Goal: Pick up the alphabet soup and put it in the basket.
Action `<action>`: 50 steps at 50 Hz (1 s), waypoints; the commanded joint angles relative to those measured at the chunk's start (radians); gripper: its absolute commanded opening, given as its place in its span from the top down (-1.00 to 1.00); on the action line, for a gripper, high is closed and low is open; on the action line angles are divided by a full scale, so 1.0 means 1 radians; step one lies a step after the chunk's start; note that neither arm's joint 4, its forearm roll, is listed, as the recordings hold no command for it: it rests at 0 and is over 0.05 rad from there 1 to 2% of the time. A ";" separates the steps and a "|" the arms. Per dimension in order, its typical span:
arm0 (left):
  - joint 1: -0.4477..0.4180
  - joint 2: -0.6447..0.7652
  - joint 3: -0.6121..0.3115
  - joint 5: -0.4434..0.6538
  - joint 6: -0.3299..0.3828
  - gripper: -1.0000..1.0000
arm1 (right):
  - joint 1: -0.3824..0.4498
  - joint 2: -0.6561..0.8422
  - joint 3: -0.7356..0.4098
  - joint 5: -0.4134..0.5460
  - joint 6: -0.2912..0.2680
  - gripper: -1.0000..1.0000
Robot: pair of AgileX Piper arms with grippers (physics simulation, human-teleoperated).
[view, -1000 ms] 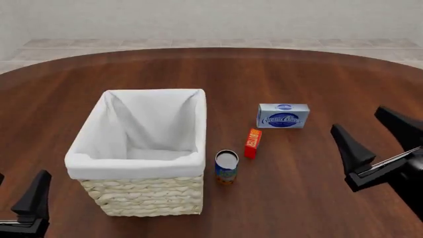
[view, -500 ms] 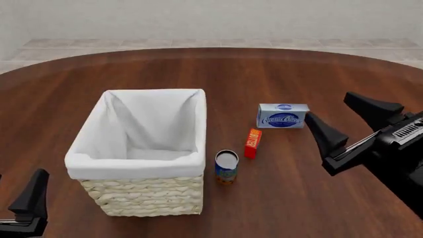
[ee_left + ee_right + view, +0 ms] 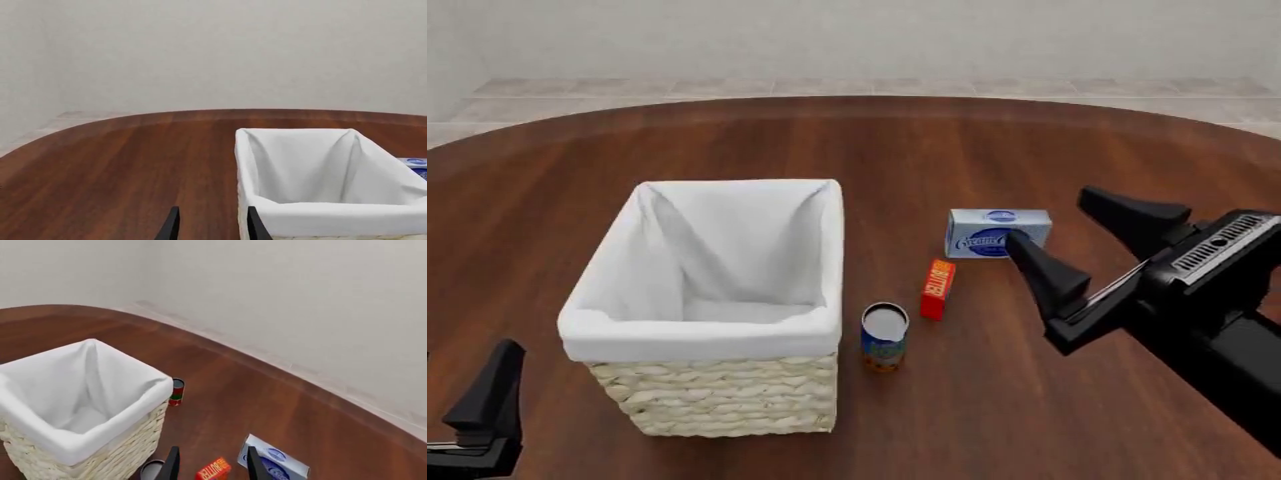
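Two grippers are mine, and the right gripper (image 3: 1101, 240) is the nearer one to the can (image 3: 884, 337). Its fingers stand wide apart and hold nothing. The left gripper (image 3: 487, 405) is low at the near left edge, on the other side of the basket (image 3: 714, 395); only one dark finger shows in the front view. In its wrist view I see two finger tips with a gap between them, so I judge it open and empty too.

The can stands upright on the table (image 3: 1068, 400), long axis vertical, silvery top facing up. It is just beside the basket's near right corner, and I cannot tell if it touches the wicker. A small red box (image 3: 937, 288) stands just behind it, and a blue box (image 3: 998, 233) lies farther back, near my right fingertips.

From my right fingers the can lies to the left and nearer to me, and lower. I think this arm must come down and leftward, with care for the red box and the basket wall.
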 commanded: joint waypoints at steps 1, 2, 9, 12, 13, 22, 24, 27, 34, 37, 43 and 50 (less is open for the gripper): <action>0.001 0.000 0.000 -0.002 0.000 -1.00 | 0.030 0.033 0.001 -0.022 0.010 -1.00; 0.001 0.000 0.000 -0.002 0.000 -1.00 | 0.032 0.036 0.002 -0.025 0.012 -1.00; 0.001 0.000 0.000 -0.001 0.000 -1.00 | 0.049 0.048 0.007 -0.038 0.011 -1.00; 0.001 0.000 0.000 -0.001 0.000 -1.00 | 0.058 0.048 0.009 -0.040 0.011 -1.00; 0.001 0.000 0.000 -0.001 0.000 -1.00 | 0.061 0.046 0.010 -0.042 0.010 -1.00; 0.002 0.000 0.000 -0.003 -0.001 -1.00 | 0.063 0.068 0.015 -0.056 0.026 -1.00; 0.003 0.000 0.000 -0.003 -0.001 -1.00 | 0.059 0.075 0.016 -0.060 0.027 -1.00; 0.003 0.000 0.000 -0.004 -0.001 -1.00 | 0.054 0.079 0.010 -0.053 0.038 -1.00; 0.003 0.000 0.000 -0.004 -0.002 -1.00 | 0.066 0.103 0.000 -0.047 0.050 -1.00; 0.002 0.000 0.000 -0.004 -0.002 -1.00 | 0.071 0.111 0.000 -0.051 0.047 -1.00; 0.001 0.000 0.000 -0.004 -0.004 -1.00 | 0.089 0.164 -0.009 -0.071 0.053 -1.00; 0.002 0.000 0.000 -0.004 -0.004 -1.00 | 0.101 0.203 -0.013 -0.095 0.046 -1.00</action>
